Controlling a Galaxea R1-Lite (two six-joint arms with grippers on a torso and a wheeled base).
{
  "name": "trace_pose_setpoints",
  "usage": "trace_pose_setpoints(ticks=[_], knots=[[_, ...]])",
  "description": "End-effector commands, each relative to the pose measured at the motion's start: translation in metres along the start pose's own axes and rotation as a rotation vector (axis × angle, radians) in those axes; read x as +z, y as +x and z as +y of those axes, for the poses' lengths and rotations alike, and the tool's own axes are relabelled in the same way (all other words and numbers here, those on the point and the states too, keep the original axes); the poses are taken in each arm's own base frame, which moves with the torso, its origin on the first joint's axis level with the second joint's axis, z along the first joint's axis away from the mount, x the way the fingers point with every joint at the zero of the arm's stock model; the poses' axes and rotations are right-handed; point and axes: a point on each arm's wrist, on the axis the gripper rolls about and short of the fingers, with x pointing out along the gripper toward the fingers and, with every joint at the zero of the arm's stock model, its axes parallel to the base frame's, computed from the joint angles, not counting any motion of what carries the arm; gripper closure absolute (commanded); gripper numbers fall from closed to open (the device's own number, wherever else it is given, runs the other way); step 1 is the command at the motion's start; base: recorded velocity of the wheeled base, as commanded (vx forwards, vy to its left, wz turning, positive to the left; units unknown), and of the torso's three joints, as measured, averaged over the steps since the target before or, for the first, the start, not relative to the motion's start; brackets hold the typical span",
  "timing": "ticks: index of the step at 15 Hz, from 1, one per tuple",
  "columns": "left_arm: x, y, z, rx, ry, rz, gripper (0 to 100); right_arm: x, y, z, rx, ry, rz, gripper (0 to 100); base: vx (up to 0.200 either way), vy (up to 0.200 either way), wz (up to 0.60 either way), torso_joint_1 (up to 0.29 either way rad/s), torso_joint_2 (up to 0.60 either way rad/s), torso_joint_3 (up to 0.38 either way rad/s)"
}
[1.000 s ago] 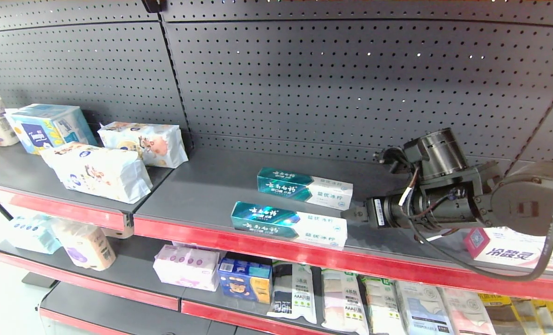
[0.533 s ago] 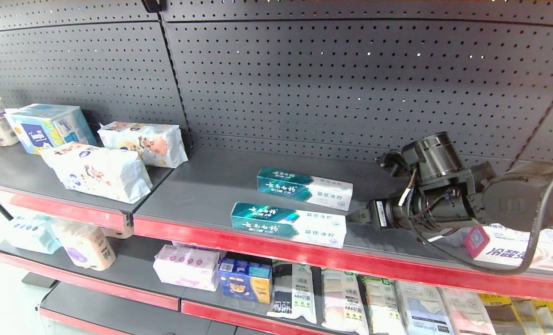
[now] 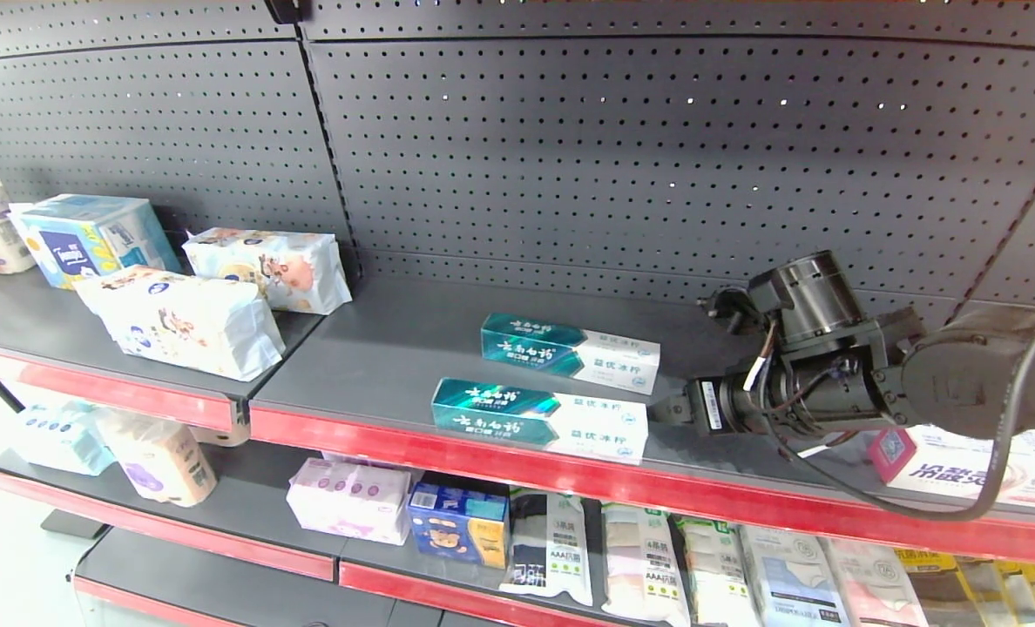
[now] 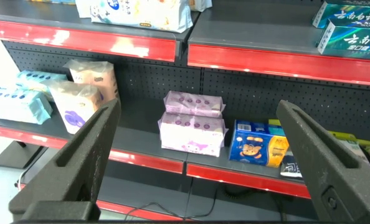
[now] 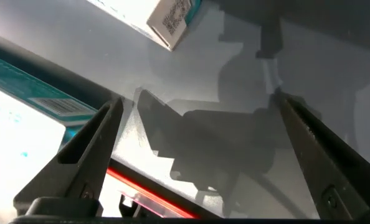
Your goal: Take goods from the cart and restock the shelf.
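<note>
Two teal-and-white toothpaste boxes lie on the dark upper shelf (image 3: 395, 348), one near the red front edge (image 3: 539, 420) and one behind it (image 3: 570, 351). My right gripper (image 3: 667, 407) hovers low over the shelf just off the front box's right end, apart from it. In the right wrist view this gripper (image 5: 200, 168) is open with nothing between its fingers; the front box (image 5: 23, 118) and the back box's end (image 5: 166, 15) lie beyond it. My left gripper (image 4: 194, 155) is open and empty, facing the lower shelves, with both toothpaste boxes (image 4: 353, 31) above it.
Tissue packs (image 3: 186, 322) fill the upper shelf's left section. A pink-and-white box (image 3: 962, 466) lies under my right arm. Lower shelves hold purple tissue packs (image 4: 194, 121), a blue box (image 4: 256, 143) and hanging packets (image 3: 639, 557). A pegboard wall (image 3: 657, 157) backs the shelf.
My right gripper has drawn back slightly to the right, away from the front toothpaste box's end. Both boxes have stayed where they were.
</note>
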Motion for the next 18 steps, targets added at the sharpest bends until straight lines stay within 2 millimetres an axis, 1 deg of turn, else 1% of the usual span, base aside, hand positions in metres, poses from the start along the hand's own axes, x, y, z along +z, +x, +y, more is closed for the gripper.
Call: trace_pose_setpoints(ticks=[1,4,18], knots=[[0.0000,0.0000,0.0000,0.001,0.000,0.000,0,-0.0012,0.0001,0.0021,0.006,-0.005,0.005,0,0.000,0.000,0.00,0.000,0.00,0.000],[0.0000,0.0000,0.0000,0.001,0.000,0.000,0,-0.0004,-0.0005,0.0058,0.015,-0.013,0.000,0,0.000,0.000,0.00,0.000,0.00,0.000],[0.0000,0.0000,0.0000,0.001,0.000,0.000,0,-0.0031,-0.0002,0.0103,0.031,-0.015,0.009,0,0.000,0.000,0.00,0.000,0.00,0.000]])
